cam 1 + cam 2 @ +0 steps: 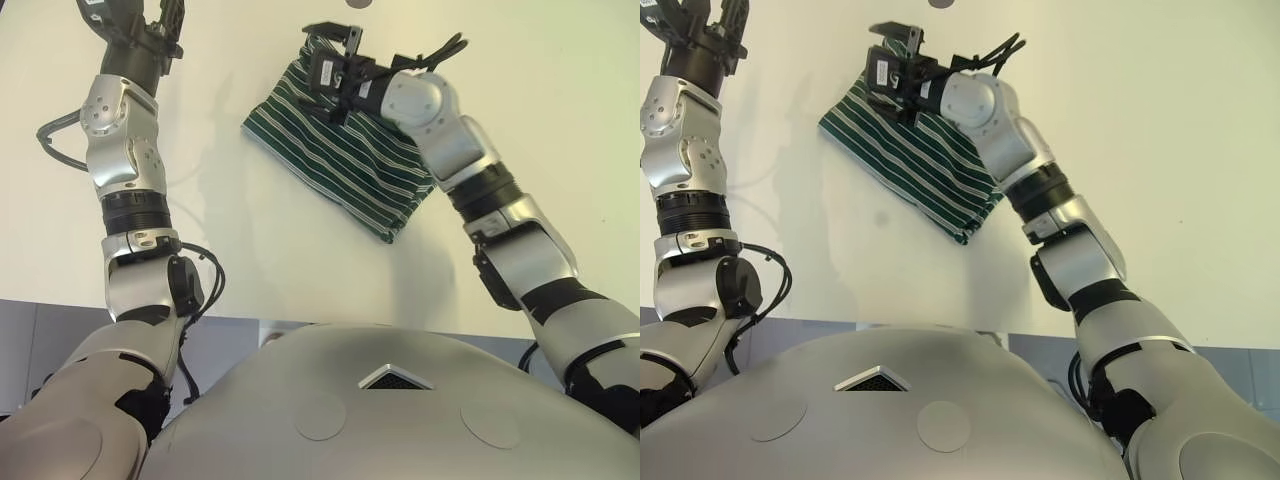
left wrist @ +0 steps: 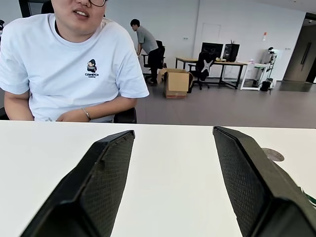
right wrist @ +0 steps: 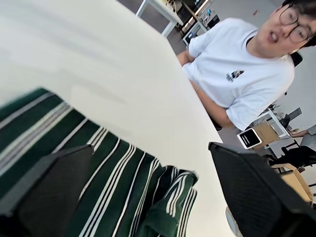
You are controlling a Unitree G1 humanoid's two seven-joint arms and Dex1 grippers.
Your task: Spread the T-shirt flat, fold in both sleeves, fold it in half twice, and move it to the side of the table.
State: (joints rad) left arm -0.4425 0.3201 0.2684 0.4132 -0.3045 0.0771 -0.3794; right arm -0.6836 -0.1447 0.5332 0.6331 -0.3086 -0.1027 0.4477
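office desks (image 2: 193, 59), chairs (image 2: 203, 69), grey floor (image 2: 222, 106)

Soft striped cloth T-shirt (image 1: 340, 160) on smooth matt white table (image 1: 520, 100)

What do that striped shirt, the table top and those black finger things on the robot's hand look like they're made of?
T-shirt: soft knit cloth, likely cotton, matte; it creases and lies in folded layers.
Table: smooth, hard white top, probably laminate, with a faint sheen.
Fingers of the left gripper: black, seemingly plastic or rubber, with a fine grid texture on the inner faces.
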